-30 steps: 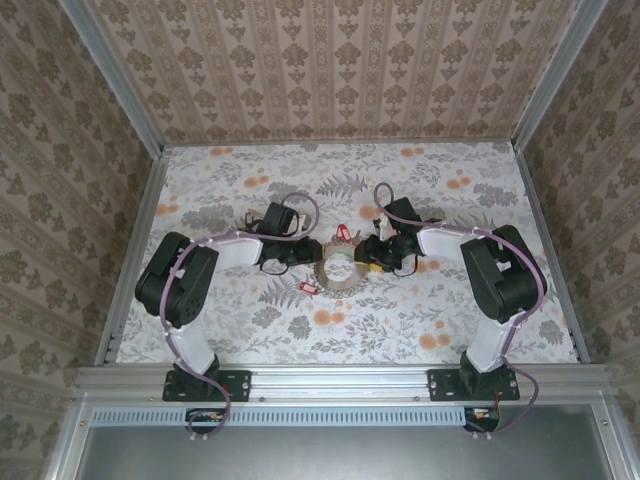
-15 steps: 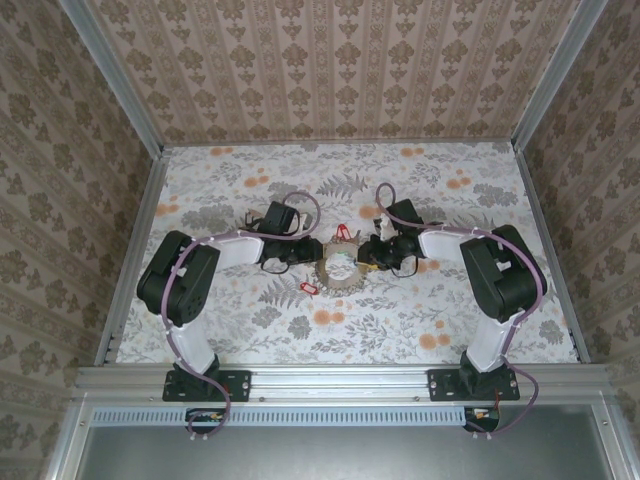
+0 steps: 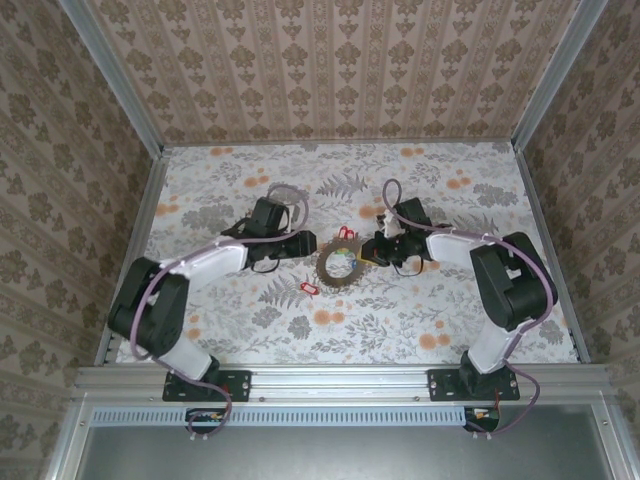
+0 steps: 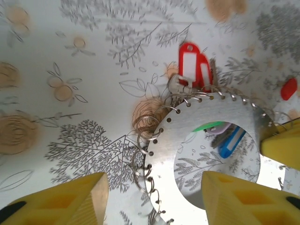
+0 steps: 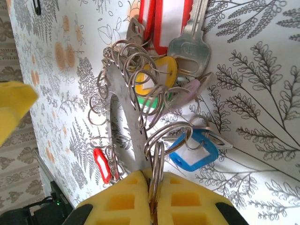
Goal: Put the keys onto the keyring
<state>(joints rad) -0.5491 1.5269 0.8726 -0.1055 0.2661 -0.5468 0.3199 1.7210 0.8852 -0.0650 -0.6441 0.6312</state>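
So the right claw (image 5: 151,176) is pinched shut on the flat silver hole-rimmed keyring (image 5: 125,117), mid floral worktop (image 3: 450,300). The left claw (image 4: 152,187) hangs open beside it. I'd steady the ring, then fetch the loose red-tagged key (image 3: 308,288).

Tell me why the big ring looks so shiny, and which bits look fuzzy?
Left wrist view: the keyring mirrors the light, bleaching white at its lower right, and the close yellow fingers are slightly blurred. Right wrist view: the keys are sharp, with small glints. Top external view: soft, even light, no hard shadows, everything tiny.
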